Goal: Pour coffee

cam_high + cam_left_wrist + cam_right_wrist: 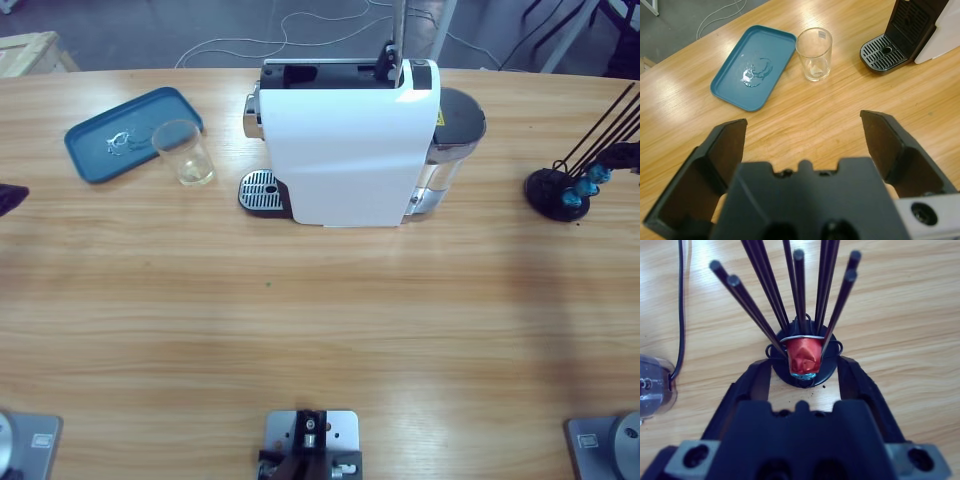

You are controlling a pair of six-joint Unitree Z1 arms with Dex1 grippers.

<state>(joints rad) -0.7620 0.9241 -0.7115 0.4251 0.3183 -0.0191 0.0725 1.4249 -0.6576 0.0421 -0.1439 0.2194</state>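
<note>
Coffee isn't clearly visible yet; the clear glass tumbler (814,54) looks empty or nearly so, any brownish liquid too shallow to confirm. Largest first: wooden table (320,330), then the white coffee machine (350,150) with its drip grate (885,52) ahead and to the right of the left gripper (802,130). Blue tray (754,65) sits ahead-left of that gripper, a wet smear on its floor, and the tumbler stands upright on the table just beside the tray's edge, straight ahead between the spread jaws but well beyond them. Left gripper is wide open, holding nothing. Right gripper (802,377) hovers over the black capsule stand (802,365); its jaws sit parted either side of a red capsule (804,356) hanging in the stand's wires, contact can't be told, so parted and not gripping as far as visible. Thin black rods (800,285) fan out beyond it. Blue capsules (590,180) show on the stand in the high view. Handling guess: tumbler is rigid, smooth, slippery, breakable, and light while empty; best grasped across mid-body from the side, kept upright, gentle squeeze. Liquid would slosh if tilted quickly.
</note>
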